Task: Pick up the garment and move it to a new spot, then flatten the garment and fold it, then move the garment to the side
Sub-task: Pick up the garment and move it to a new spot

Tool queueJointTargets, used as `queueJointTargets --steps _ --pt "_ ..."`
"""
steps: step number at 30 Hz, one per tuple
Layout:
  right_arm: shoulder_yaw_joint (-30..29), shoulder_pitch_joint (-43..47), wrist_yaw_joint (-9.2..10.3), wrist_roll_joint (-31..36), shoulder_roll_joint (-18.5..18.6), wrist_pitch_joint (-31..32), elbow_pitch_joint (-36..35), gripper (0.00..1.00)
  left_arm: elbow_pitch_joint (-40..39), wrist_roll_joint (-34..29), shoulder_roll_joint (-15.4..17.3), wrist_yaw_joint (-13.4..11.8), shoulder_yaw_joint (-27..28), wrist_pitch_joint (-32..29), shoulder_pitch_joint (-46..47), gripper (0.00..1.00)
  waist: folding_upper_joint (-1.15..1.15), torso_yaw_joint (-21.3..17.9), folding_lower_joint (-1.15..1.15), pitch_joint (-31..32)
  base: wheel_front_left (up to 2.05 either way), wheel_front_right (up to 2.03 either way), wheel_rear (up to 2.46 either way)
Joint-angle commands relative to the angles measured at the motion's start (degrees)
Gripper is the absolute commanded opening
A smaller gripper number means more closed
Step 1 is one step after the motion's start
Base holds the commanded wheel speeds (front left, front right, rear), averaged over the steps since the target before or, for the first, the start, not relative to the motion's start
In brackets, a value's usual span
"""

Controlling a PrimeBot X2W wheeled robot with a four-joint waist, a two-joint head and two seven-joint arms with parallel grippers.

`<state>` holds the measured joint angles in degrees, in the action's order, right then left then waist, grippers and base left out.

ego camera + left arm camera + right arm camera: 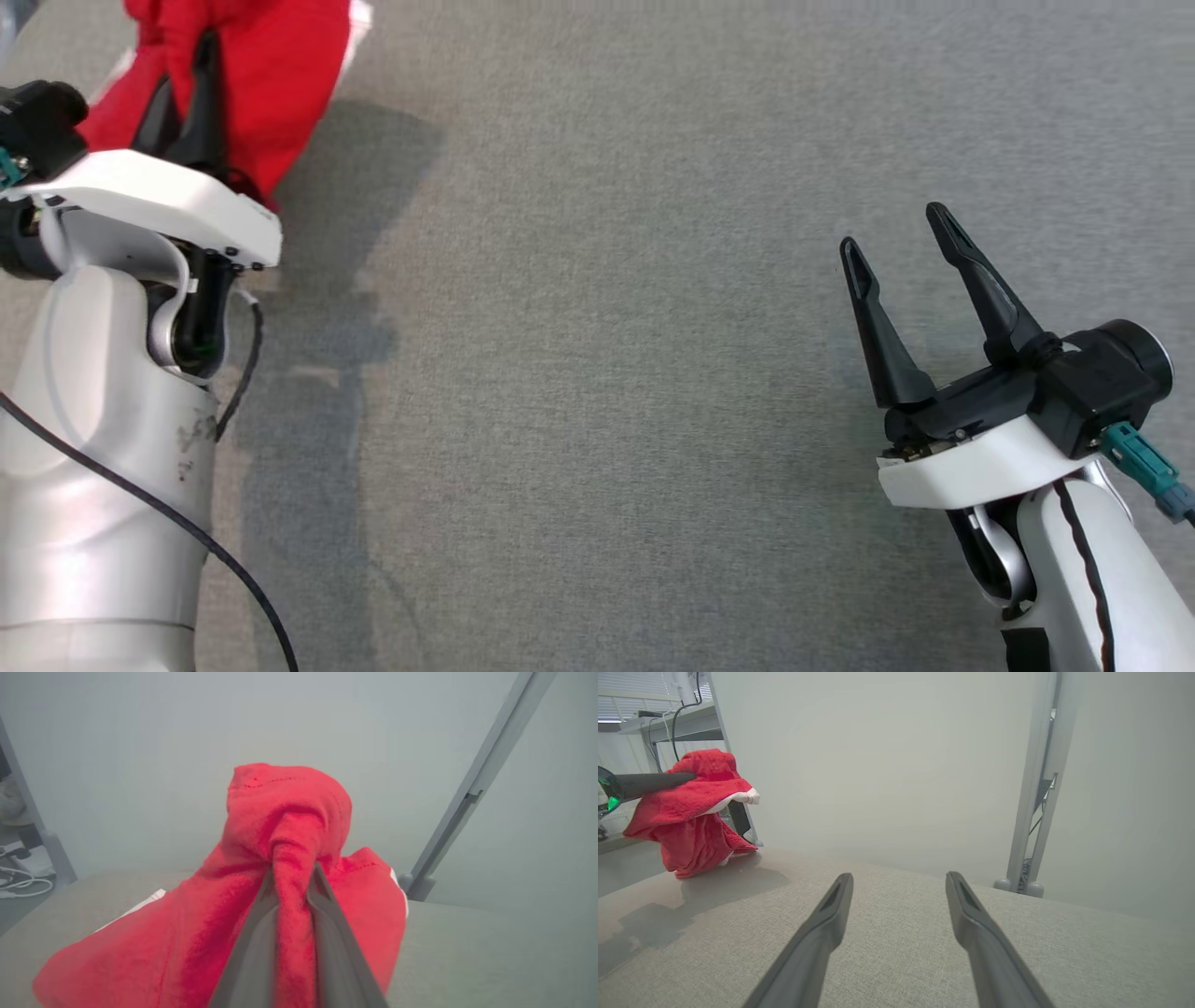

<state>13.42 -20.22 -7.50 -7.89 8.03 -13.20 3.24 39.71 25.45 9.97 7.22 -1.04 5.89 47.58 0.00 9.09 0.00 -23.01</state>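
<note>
Closest in, the left hand (294,873) is clamped on a ridge of the red garment (289,798). The cloth bunches up past the fingertips and spills down on both sides. From the head view that grip sits at about 11 o'clock, at the far left corner of the grey desk (607,373). The right wrist view puts the garment at 9 to 10 o'clock. There it hangs from the hand in a loose heap with a white edge showing, and its lower end rests on the desk.

The right hand (893,229) hovers at about 4 o'clock in the head view, fingers spread wide with nothing between them, well apart from the cloth.

I'd say this is the first step: the pickup is made, but the garment isn't clear of the desk yet. The next move calls for raising it until the tail swings free, then carrying it toward the bare middle, around 12 to 1 o'clock. It should be set down loosely enough that both hands can spread it. The pinch looks deep, so a slip seems unlikely.
</note>
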Motion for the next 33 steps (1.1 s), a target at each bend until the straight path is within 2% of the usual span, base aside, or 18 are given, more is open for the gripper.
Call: queueJointTargets --steps 1,3,4,13,17,20,23,26,30,33 --pt "-0.40 0.14 0.03 -0.46 -0.11 -0.71 0.67 1.00 -2.58 0.89 -0.19 0.24 -0.66 -0.36 -1.11 0.00 0.00 -2.03 0.00 2.44 0.00 0.00 0.00" --pt "-0.98 0.27 0.03 -0.68 -0.56 -1.22 1.55 1.00 -7.13 1.99 -0.83 0.30 -1.72 -1.41 -2.66 0.00 0.00 -3.12 0.00 3.67 0.00 0.00 0.00" --pt "-1.48 0.39 0.03 -0.66 -1.09 -1.54 2.24 1.00 -11.83 2.77 -1.45 0.31 -3.06 -2.90 -4.40 0.00 0.00 -4.32 0.00 4.79 0.00 0.00 0.00" --pt "-4.64 0.35 0.03 -1.19 -2.54 -2.06 3.14 1.00 -31.07 6.66 -5.60 0.07 -11.40 -10.37 -11.39 0.00 0.00 -9.72 0.00 7.32 0.00 0.00 0.00" --pt "-5.16 0.11 0.03 -1.29 -3.22 -2.07 2.38 1.00 -37.02 11.32 -6.64 -1.16 -15.67 -11.71 -13.23 0.00 0.00 -12.22 0.00 7.20 0.00 0.00 0.00" --pt "-5.70 0.40 0.03 -1.38 -3.46 -2.06 2.01 1.00 -40.98 18.21 -6.90 -2.92 -19.59 -10.98 -14.19 0.00 0.00 -13.63 0.00 7.04 0.00 0.00 0.00" --pt "-6.15 0.71 0.03 -1.43 -3.73 -2.06 1.74 1.00 -43.47 22.52 -6.89 -5.34 -23.45 -10.49 -14.58 0.00 0.00 -14.35 0.00 6.84 0.00 0.00 0.00" --pt "-6.48 0.71 0.03 -1.30 -3.89 -2.07 1.48 1.00 -43.98 22.14 -6.81 -6.80 -25.08 -10.84 -14.57 0.00 0.00 -14.62 0.00 6.67 0.00 0.00 0.00" --pt "-6.84 0.91 0.03 -1.03 -4.08 -2.07 1.42 1.00 -44.32 19.99 -3.82 -5.96 -27.23 -13.89 -13.66 0.00 0.00 -14.53 0.00 6.94 0.00 0.00 0.00" --pt "-6.68 1.06 0.03 -1.04 -4.28 -2.07 1.59 1.00 -43.00 16.45 -1.80 -6.61 -28.84 -14.33 -13.63 0.00 0.00 -14.46 0.00 7.27 0.00 0.00 0.00"
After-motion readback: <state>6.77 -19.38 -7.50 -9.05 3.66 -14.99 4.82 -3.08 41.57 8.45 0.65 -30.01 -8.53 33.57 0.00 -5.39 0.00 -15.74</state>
